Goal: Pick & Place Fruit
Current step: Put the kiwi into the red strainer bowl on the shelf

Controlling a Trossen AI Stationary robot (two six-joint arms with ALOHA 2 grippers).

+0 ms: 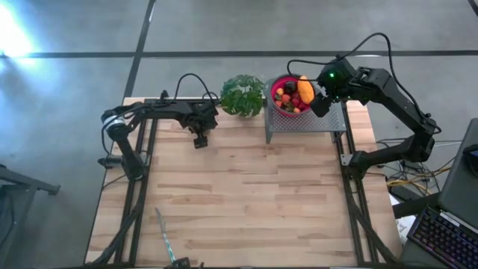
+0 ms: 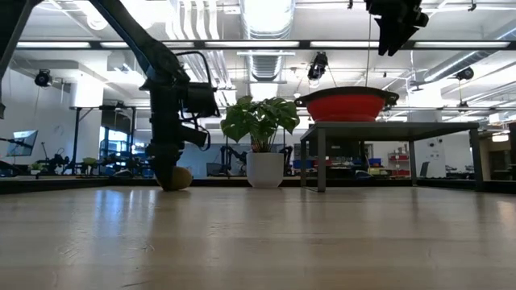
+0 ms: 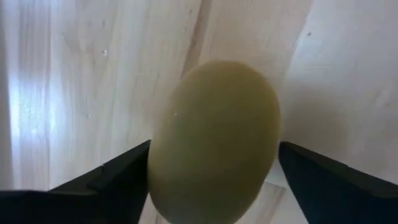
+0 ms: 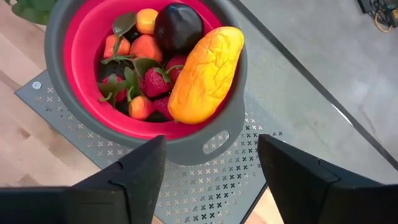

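Left of the one red bowl [image 1: 292, 96], left gripper [image 3: 211, 180] straddles one kiwi [image 3: 214, 140], fingers wide; right gripper [image 4: 211, 177] hovers above the bowl, fingers apart, empty

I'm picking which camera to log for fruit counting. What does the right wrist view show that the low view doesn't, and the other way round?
Only the right wrist view shows the bowl's contents: the yellow-orange piece, the dark round fruit, strawberries, and the perforated top of the grey stand. Only the low view shows the left end effector down at the table with the kiwi, plus the potted plant in full. Both show the red bowl, and the right end effector, open above it.
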